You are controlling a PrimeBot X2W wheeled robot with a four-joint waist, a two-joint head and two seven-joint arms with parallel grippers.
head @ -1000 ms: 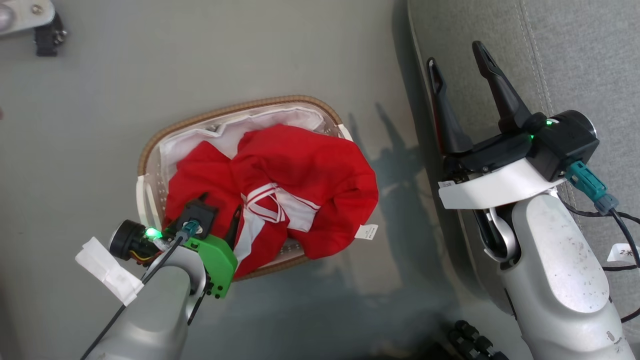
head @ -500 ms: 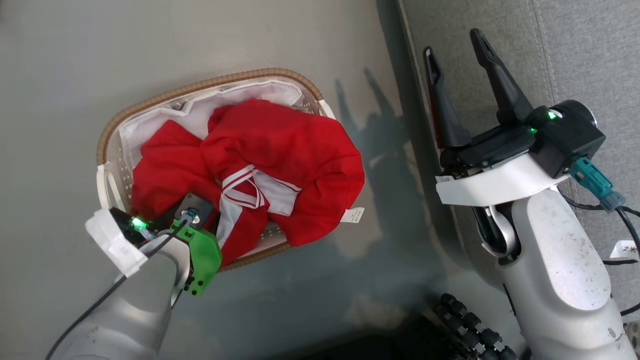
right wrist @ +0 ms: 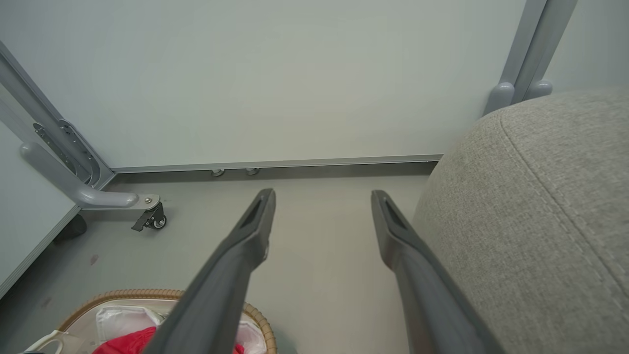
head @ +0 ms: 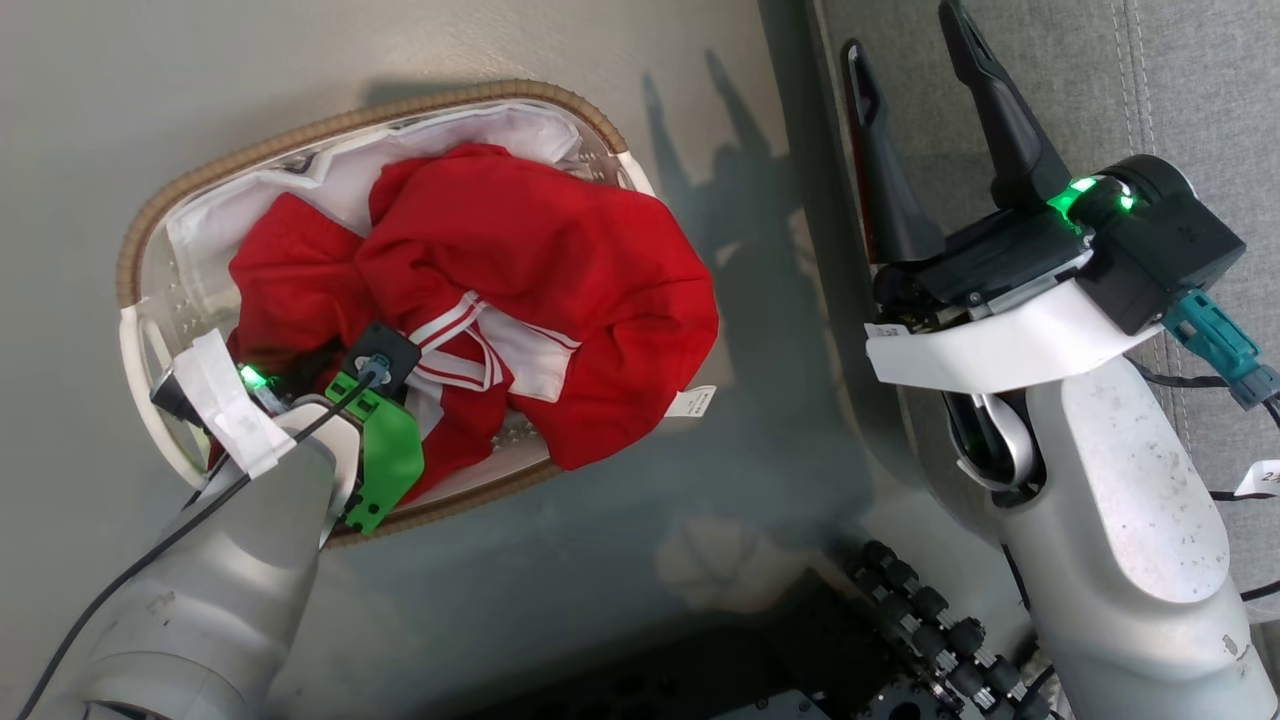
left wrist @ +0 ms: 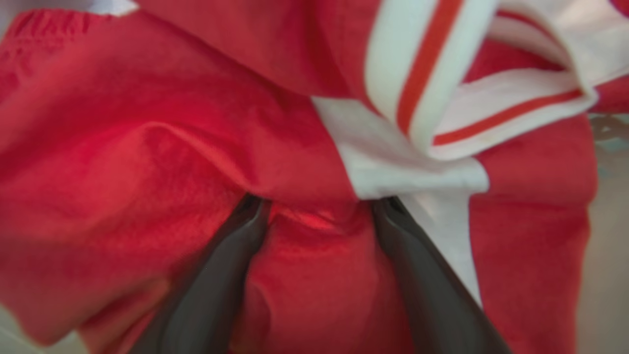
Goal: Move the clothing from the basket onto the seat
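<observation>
While the left gripper (left wrist: 319, 209) is sunk into the clothing (head: 540, 250), its two dark fingers stand parted, the tips pressed into a fold of red cloth with a bunch of fabric between them; the jaws are released, not yet clenched on anything. Seen from the left wrist, a white panel and red-striped white trim (left wrist: 417, 88) lie at about 1 o'clock from the fingertips.

From the head, the basket (head: 330, 125) sits on the grey floor (head: 400, 40) at roughly 10 o'clock in the picture. The clothing is heaped inside it and spills over the rim on the basket's 4 o'clock side, where a small white tag (head: 692, 402) hangs out. A strip of white liner (head: 500, 125) shows at the heap's 12 o'clock edge.

The right gripper (head: 900, 35) is held at about 1 o'clock, over the near edge of the seat (head: 1180, 80), well apart from the basket. Its fingers are spread wide and grasp nothing. From the right wrist, the grey cushion rises at 3 o'clock and the basket's woven rim curves at 7 o'clock.
</observation>
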